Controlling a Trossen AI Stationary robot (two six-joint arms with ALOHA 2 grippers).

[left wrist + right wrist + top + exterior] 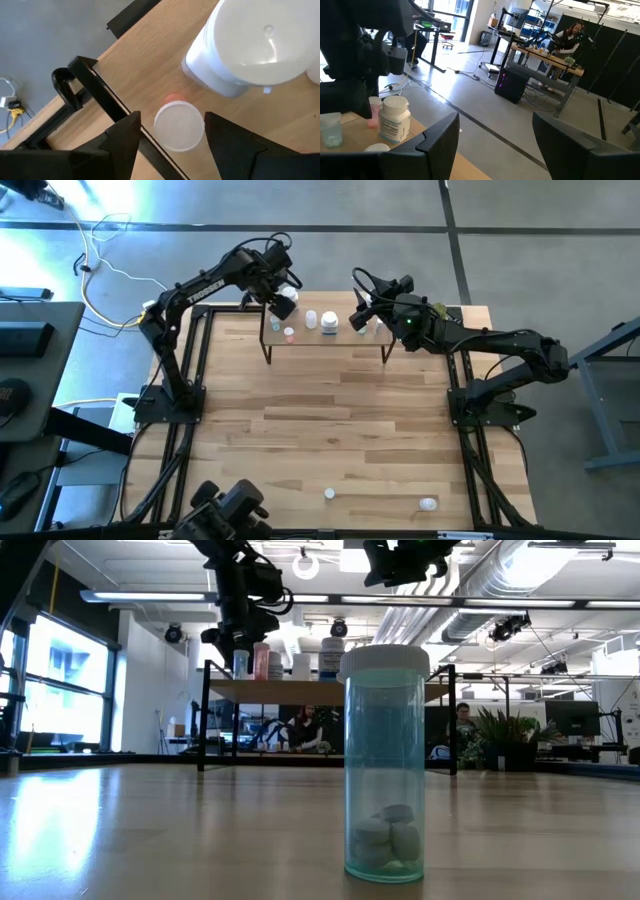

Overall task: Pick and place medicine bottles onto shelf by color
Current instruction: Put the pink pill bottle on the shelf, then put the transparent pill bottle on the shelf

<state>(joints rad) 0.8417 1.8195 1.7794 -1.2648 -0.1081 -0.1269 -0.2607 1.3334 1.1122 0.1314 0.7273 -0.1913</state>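
Left gripper hung over the left end of the shelf, its fingers spread apart on either side of a small pink bottle with a white cap, close to the cap but not visibly pressing it. That bottle stood on the shelf board near its edge, with a large white bottle just beside it. Right gripper hovered at the shelf's right end, its fingers standing wide with nothing between them.

From above, several bottles sat in a row along the shelf: the pink one, a white one and a bigger white one. Two more lay well apart from the shelf near the table's front edge, one toward the middle and one toward the right. From table height, a pale blue-green bottle with a white cap stood upright close to the camera with a few tablets in its bottom. People sat at desks in the room behind.
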